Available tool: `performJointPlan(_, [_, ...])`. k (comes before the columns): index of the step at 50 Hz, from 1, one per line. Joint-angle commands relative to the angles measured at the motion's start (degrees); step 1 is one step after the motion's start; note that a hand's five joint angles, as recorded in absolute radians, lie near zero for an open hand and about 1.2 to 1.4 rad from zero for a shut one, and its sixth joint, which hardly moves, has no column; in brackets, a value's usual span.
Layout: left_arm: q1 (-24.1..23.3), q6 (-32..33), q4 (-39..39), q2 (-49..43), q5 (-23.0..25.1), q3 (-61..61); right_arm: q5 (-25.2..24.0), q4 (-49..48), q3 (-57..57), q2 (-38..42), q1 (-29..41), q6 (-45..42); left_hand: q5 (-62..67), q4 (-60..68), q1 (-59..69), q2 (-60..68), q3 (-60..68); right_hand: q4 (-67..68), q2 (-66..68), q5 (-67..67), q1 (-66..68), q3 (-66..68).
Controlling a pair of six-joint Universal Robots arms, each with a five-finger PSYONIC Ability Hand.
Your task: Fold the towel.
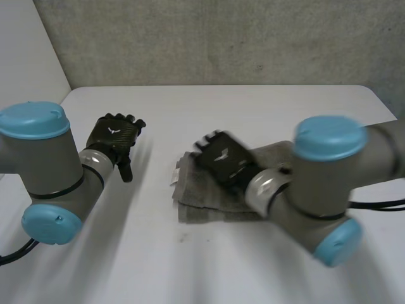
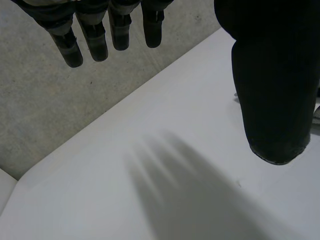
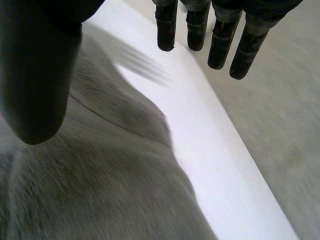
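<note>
The right hand (image 1: 221,158), wide and empty over the towel (image 1: 202,201) at frame centre, may drag its layers askew if lowered flat; the left hand (image 1: 114,138), centre-left, is likewise wide.

text: none readable | sign: white V-shaped mark (image 1: 112,131) on left hand (image 1: 118,143) | same on right hand (image 1: 218,163)

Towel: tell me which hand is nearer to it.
Right. The right hand is over the towel, fingers straight, holding nothing. The left hand is off to the side over the table, apart from the towel.
</note>
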Motion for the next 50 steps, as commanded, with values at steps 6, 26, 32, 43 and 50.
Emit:
performJointPlan(6, [-1.2,0.0,0.1,-0.1,0.0,0.2,-6.8,-0.2,14.8,-7.2,-21.0,11.6,-2.0,0.5,0.1,0.5,0.4,-4.7,-4.0,-3.5,-3.5,-3.8])
performJointPlan(26, [-4.0,0.0,0.0,0.5,-0.2,-0.9,-4.5,-1.8,14.7,-4.5,-27.0,-1.9,-2.0,0.5,0.1,0.5,0.4,65.3,66.0,66.5,66.5,66.2])
performJointPlan(32, [-3.8,-0.1,0.0,1.8,-0.3,-1.8,-2.1,-1.9,7.8,-5.0,-12.5,-2.4,-2.0,0.5,0.1,0.5,0.4,65.3,66.0,66.5,66.5,66.2])
performJointPlan(43, [-3.5,-0.1,0.2,2.5,-0.3,-3.2,-1.2,-3.1,1.3,3.6,9.3,-11.2,-2.0,0.5,0.1,0.5,0.4,65.3,66.0,66.5,66.5,66.2])
performJointPlan(50, [-3.4,-0.2,0.4,3.3,-0.4,-2.5,-1.2,-3.9,2.7,5.5,11.0,-17.4,-2.0,0.5,0.1,0.5,0.4,24.6,25.3,25.8,25.8,25.5])
